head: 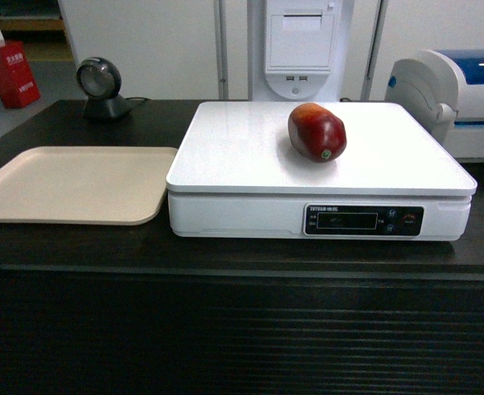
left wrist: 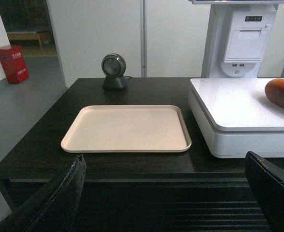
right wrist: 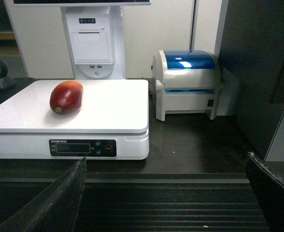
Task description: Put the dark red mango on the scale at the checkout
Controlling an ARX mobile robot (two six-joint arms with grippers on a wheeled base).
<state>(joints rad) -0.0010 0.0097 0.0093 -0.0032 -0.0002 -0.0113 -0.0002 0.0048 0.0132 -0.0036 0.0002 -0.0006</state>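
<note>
Mango [head: 316, 132]: resting on scale [head: 242, 156] | display text unreadable | left pincer [left wrist: 166, 193], right pincer [right wrist: 166, 193]: both apart, empty

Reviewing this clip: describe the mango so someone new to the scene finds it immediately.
Start at the dark counter, then the big white scale beside the beige tray. The mango lies on the scale's flat top, near the centre. It is the only fruit there, glossy dark red against white.

Beige tray [left wrist: 126, 128] lies flat on checkout [left wrist: 40, 150], just left of scale [left wrist: 234, 108]; dark red mango [left wrist: 282, 94] on platter (partly cropped); left gripper [left wrist: 163, 193] fingers spread.
</note>
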